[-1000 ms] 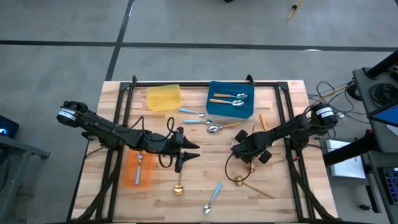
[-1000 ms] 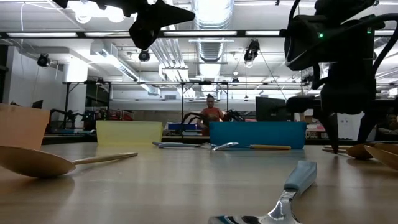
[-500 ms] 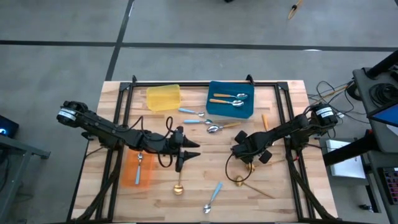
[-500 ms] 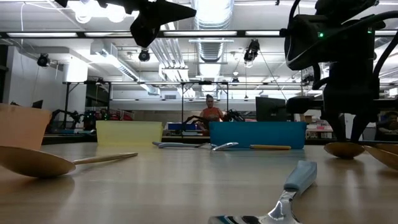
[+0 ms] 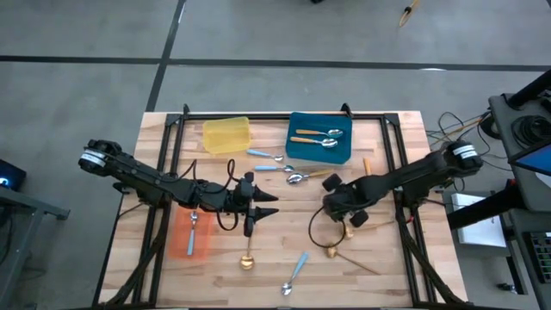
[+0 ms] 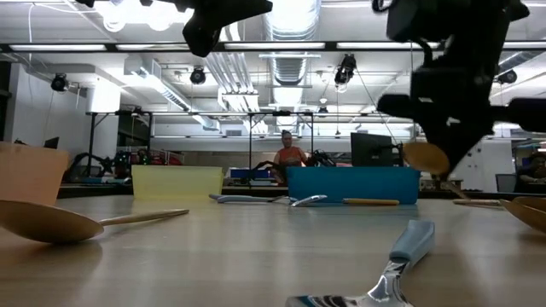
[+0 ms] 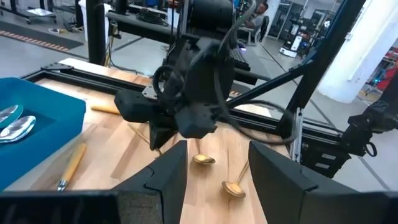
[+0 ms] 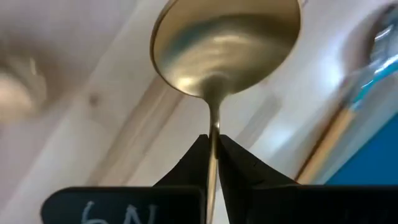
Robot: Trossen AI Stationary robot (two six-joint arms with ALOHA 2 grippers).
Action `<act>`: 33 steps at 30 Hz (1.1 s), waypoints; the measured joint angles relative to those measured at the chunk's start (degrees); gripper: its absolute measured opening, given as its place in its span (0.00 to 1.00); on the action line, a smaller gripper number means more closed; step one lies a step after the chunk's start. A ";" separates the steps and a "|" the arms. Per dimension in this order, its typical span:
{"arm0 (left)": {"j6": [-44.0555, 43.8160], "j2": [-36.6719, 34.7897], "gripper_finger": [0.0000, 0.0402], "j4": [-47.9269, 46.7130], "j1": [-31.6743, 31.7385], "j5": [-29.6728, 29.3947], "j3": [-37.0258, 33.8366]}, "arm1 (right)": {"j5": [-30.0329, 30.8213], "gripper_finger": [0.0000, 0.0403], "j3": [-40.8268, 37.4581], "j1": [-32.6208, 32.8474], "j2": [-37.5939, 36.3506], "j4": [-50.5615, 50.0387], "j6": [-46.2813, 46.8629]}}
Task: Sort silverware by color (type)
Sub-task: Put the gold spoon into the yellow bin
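Currently the right end effector (image 8: 211,155) is pinched on the thin handle of a gold spoon (image 8: 227,40), fingertips meeting around the stem just below the bowl, which stands out past the tips. In the low view the spoon's bowl (image 6: 426,157) hangs clear of the surface, tilted, directly under the arm's dark body. From above, this end effector (image 5: 336,202) sits right of centre on the wooden surface (image 5: 396,258), near the blue tray (image 5: 318,151).

Left end effector (image 5: 263,211) hovers left of centre, fingers spread with nothing between them; its wrist view shows the two dark fingers (image 7: 168,177) apart and looking toward the other arm.

Other silverware:
- a second gold spoon (image 5: 331,251) lies on the surface, near and in front of the right end effector; a third gold spoon (image 5: 247,259) lies front centre.
- a blue-handled spoon (image 5: 295,271) lies at the front edge, well apart from both end effectors.
- two blue-handled spoons (image 5: 267,156) and what looks like an orange-handled one (image 5: 308,176) lie between the trays and the end effectors; the handle colour is hard to confirm here.
- two orange-handled spoons (image 5: 317,136) are inside the blue tray.
- one blue-handled spoon (image 5: 193,231) is in the orange tray (image 5: 182,245), on the left.
- the yellow tray (image 5: 226,135) stands at the back left.
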 joint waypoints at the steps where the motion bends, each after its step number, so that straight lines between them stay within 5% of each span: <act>1: 0.21 0.00 0.38 0.20 -0.02 -0.40 0.00 | -0.07 0.03 0.03 0.00 -1.35 1.08 0.76; 9: 1.28 -0.02 0.38 0.72 -0.02 -2.60 0.00 | -0.12 0.03 -0.46 -0.29 -13.97 12.61 4.26; 17: 5.21 -0.24 0.38 0.70 -0.04 -2.75 0.00 | -0.03 0.03 -2.64 -0.59 -18.76 37.37 3.96; 26: 10.13 -4.85 0.38 -2.60 0.28 -2.92 -0.02 | 0.82 0.03 -3.38 -3.75 -12.30 66.21 0.91; 33: 14.04 -10.58 0.38 -8.06 0.29 -7.34 -0.02 | 1.97 0.03 3.45 -9.57 -3.91 68.73 -0.15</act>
